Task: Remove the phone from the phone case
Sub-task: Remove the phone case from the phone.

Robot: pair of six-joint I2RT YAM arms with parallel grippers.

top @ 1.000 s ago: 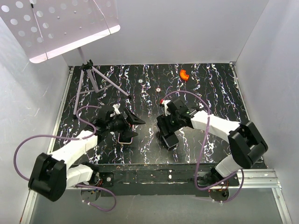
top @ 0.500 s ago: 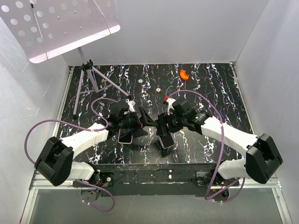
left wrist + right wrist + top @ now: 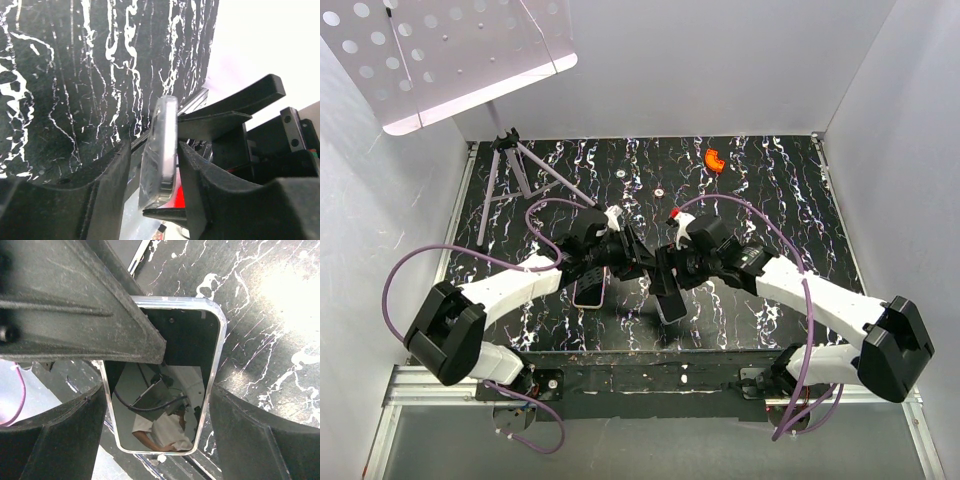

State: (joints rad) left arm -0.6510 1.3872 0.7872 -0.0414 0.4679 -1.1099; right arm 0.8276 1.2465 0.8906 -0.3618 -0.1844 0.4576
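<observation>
Phone (image 3: 165,365) in clear case (image 3: 180,300), clamped across long edges by right gripper (image 3: 157,395). Left gripper (image 3: 154,150) straddling face and back, can't tell if pinching. Looks slick, stiff, crackable; best to peel flexy case rim at a corner.

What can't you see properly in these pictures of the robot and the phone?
- Left wrist view: the phone sits edge-on inside the left hand, so its face is hidden.
- Right wrist view: inside the right hand, a finger of the left hand covers the phone's top-left corner.
- Top view: both hands cover most of the phone, so whether its case is on or off is unclear.
- Top view: the orange thing is too small to name.
</observation>
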